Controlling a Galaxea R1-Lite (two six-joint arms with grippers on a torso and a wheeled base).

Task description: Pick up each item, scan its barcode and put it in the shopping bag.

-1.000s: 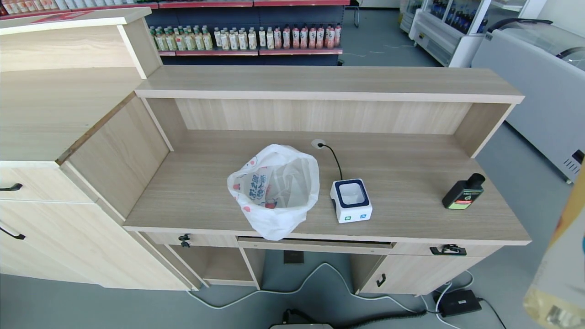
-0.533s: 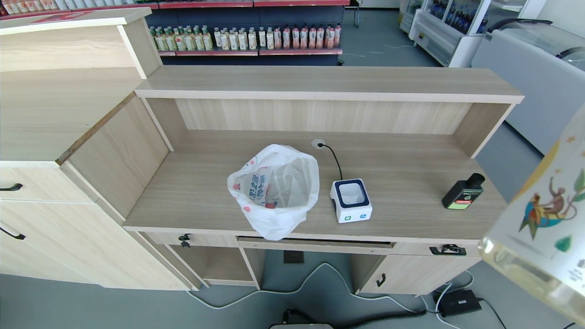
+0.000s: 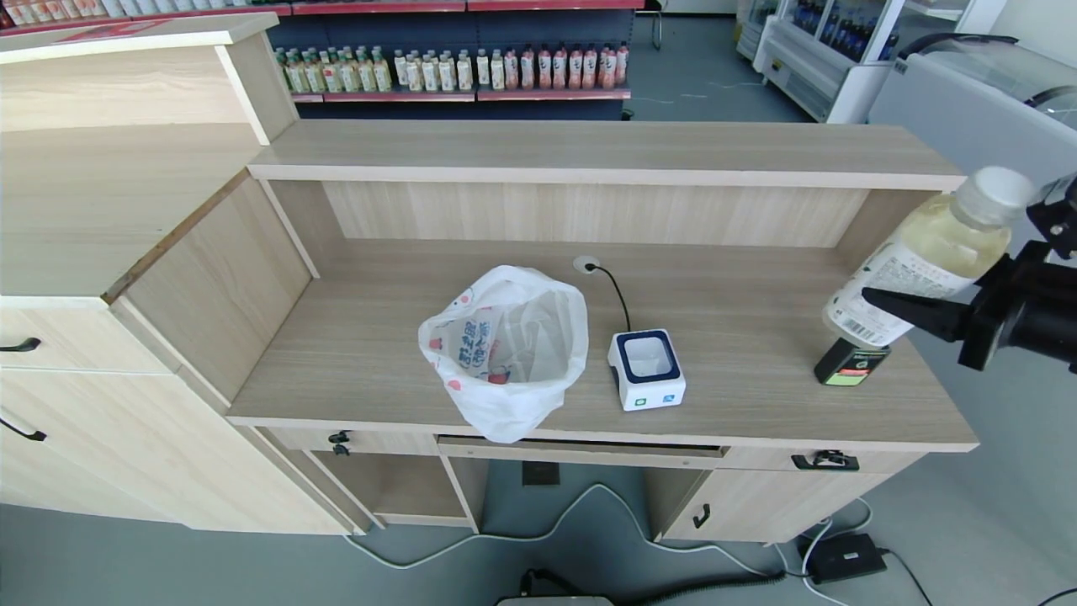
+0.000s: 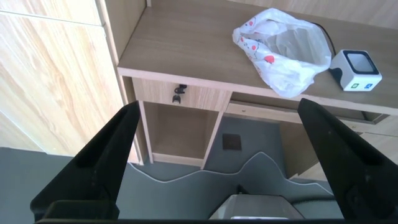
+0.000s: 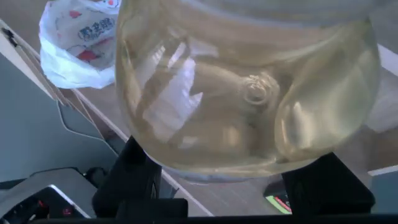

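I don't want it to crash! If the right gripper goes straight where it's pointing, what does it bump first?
Probably the counter top, between the dark bottle and the scanner. The right gripper, shut on the drink bottle, points across it; depth is unclear.

A pale wooden counter (image 3: 757,396) with a raised top shelf (image 3: 606,151) stands on a grey floor (image 3: 168,555) — cables (image 3: 596,486) trail beneath it. Behind, a red-edged store rack (image 3: 454,95) holds rows of drinks; a glass-door fridge (image 3: 803,63) and a chest freezer (image 3: 984,143) stand at the right
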